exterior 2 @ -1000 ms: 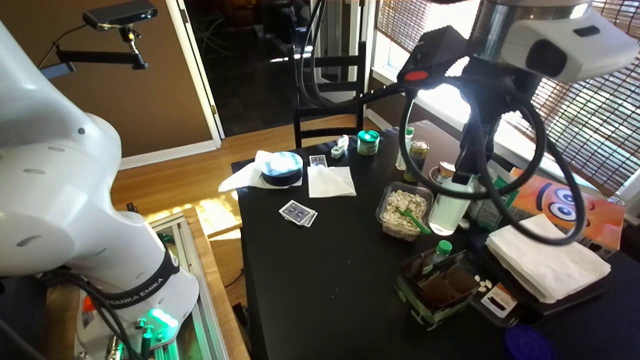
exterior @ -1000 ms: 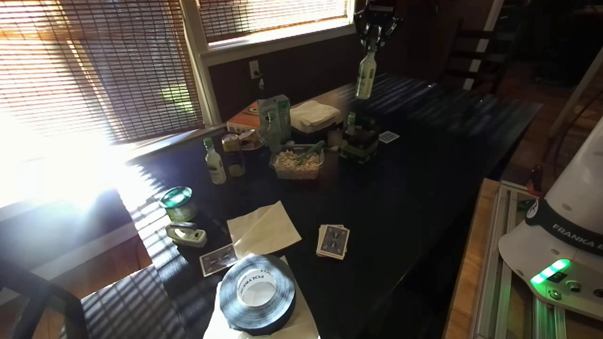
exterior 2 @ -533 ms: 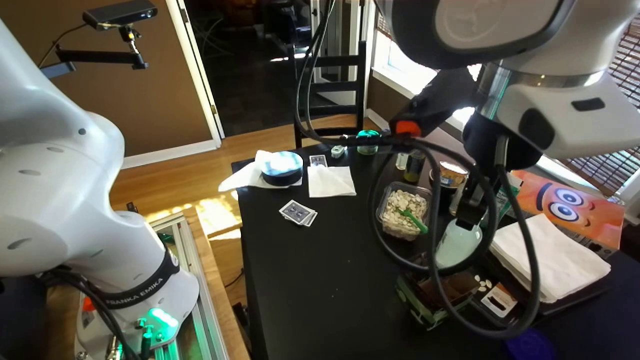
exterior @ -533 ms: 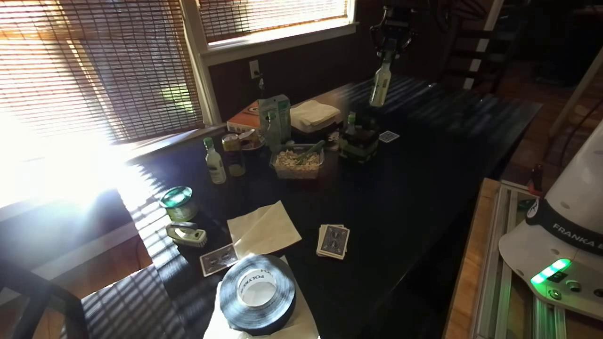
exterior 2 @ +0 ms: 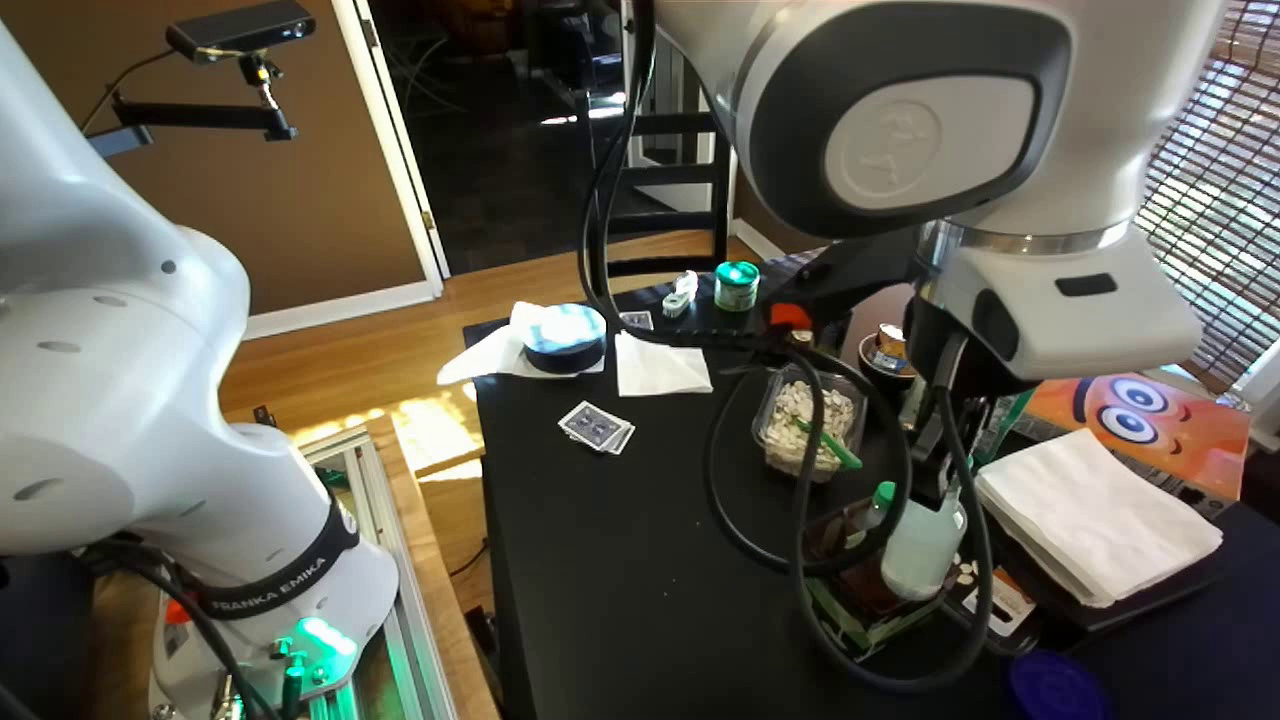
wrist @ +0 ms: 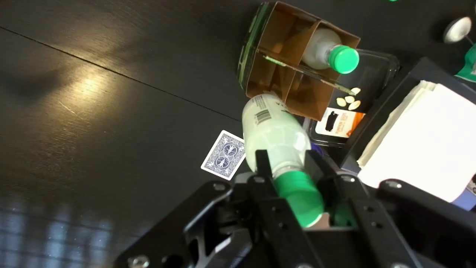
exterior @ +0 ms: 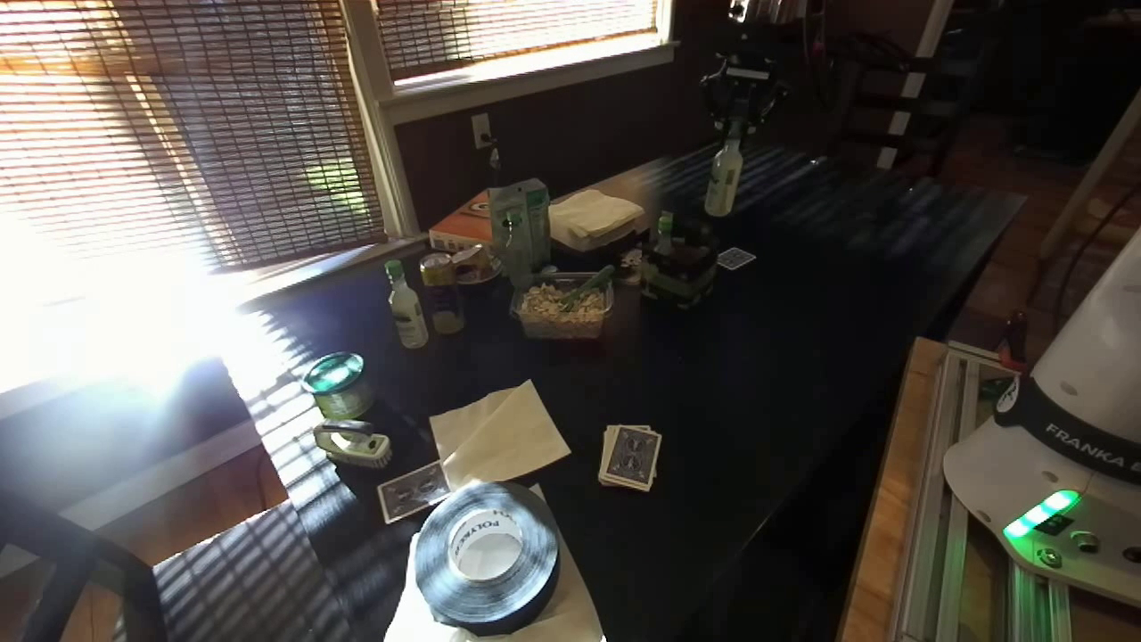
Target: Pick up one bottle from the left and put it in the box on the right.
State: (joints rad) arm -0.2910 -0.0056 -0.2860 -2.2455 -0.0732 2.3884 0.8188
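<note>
My gripper is shut on the neck of a pale greenish bottle with a green cap. In both exterior views the bottle hangs nearly upright from the gripper. The box is a small dark green carton with brown dividers; it also shows in both exterior views. Another green-capped bottle stands in one compartment. In the wrist view the held bottle's base overlaps the box's near corner, above it. More bottles stand farther along the table.
A playing card lies beside the box. A flat black container with loose seeds and white napkins lie on the box's other side. A tub of seeds stands nearby. A black cable loop hangs from the arm.
My gripper has carried the bottle to the right and down in an exterior view, lower toward the box. The grip on the bottle looks the same. The box has not moved.
</note>
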